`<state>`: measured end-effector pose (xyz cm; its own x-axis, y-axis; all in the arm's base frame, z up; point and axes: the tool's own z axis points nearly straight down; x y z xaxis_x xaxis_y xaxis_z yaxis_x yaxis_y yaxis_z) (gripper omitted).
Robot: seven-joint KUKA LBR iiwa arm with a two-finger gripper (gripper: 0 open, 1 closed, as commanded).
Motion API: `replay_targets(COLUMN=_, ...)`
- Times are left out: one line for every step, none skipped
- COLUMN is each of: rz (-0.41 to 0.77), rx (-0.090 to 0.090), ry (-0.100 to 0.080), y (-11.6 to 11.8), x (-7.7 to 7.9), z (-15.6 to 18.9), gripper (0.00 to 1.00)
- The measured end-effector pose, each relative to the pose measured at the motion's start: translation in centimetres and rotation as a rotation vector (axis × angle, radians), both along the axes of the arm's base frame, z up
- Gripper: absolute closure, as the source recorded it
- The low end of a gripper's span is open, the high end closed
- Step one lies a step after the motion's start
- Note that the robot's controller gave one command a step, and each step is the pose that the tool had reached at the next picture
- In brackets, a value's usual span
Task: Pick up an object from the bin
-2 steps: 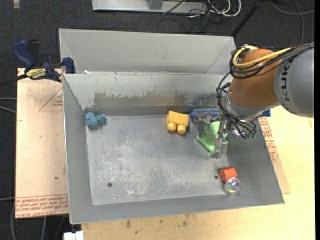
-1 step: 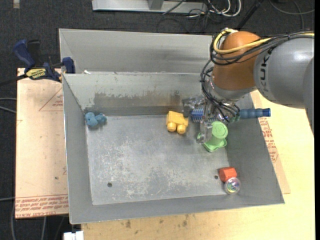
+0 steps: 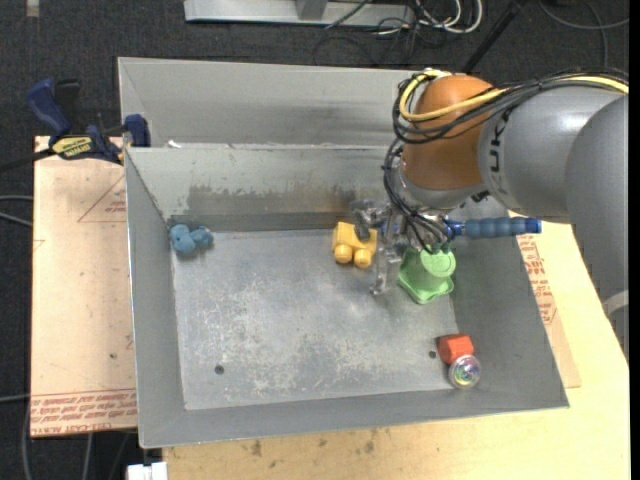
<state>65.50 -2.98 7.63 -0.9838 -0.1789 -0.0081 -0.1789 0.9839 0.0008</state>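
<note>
Judging the green plastic piece [image 3: 428,276], right of centre in the bin [image 3: 280,318] just beside our gripper [image 3: 383,268], light, stiff and slick, we'd pinch its narrow top; the gripper's opening we cannot tell.

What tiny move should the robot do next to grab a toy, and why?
Probably shift the pincer a little toward the yellow toy, then grip. It seems to hang in the gap between the yellow toy and the green toy, and neither looks caught in it.
</note>
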Motion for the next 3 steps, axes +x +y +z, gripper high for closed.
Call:
replay_targets(rz=-0.032, rx=0.0, ry=-0.006, y=0.1, x=-0.3, z=-0.2, gripper=0.0)
replay_targets(rz=-0.087, rx=0.001, ry=-0.005, y=-0.7, x=0.5, z=-0.3, gripper=0.0)
replay_targets(rz=-0.161, rx=0.001, ry=-0.004, y=-1.1, x=-1.1, z=-0.3, gripper=0.0)
